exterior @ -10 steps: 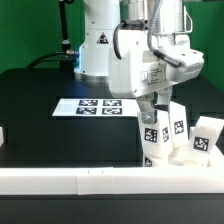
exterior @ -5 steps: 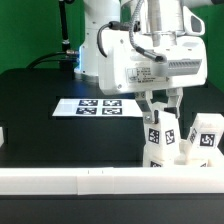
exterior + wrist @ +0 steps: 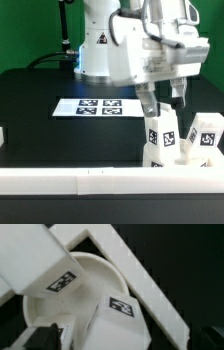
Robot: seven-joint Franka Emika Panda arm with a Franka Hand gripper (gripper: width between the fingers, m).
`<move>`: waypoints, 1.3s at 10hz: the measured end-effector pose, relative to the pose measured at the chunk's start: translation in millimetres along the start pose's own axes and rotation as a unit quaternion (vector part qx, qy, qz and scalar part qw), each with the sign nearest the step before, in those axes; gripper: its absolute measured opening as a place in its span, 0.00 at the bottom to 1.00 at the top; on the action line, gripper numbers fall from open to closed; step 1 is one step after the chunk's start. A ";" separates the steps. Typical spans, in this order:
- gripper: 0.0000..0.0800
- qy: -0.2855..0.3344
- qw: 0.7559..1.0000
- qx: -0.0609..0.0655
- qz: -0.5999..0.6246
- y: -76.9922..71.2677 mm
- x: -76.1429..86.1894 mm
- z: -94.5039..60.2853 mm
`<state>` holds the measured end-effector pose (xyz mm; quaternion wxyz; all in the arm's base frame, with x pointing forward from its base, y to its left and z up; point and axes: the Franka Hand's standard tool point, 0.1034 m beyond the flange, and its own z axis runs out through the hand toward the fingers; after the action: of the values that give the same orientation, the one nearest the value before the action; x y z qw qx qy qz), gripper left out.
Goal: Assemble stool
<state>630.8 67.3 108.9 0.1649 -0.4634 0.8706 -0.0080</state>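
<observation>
Gripper [image 3: 165,100] open and empty, just above the upright tagged legs [image 3: 160,135] by the seat [image 3: 85,308].

Three legs [image 3: 158,138], one seat [image 3: 95,297]

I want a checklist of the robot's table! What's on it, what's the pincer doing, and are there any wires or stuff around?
Surface: black table, white bar along its near edge.
Job's things: white tagged legs standing on the round seat beside the bar; another tagged leg at the exterior view's right.
Clutter: marker board lying flat mid-table.
Grippers: pincer just above the legs; open.
Cables: dark cable behind the table.
Surroundings: green backdrop.
</observation>
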 end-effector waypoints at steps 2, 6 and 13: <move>0.81 -0.006 0.996 0.001 -0.094 -3.5 -9.3 -9.9; 0.81 0.005 0.947 -0.003 -0.322 -3.1 -4.8 -7.0; 0.81 0.021 0.708 -0.023 -0.705 -9.1 -0.3 -8.0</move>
<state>635.9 61.3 118.1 0.0825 -0.9458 0.2936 -0.1114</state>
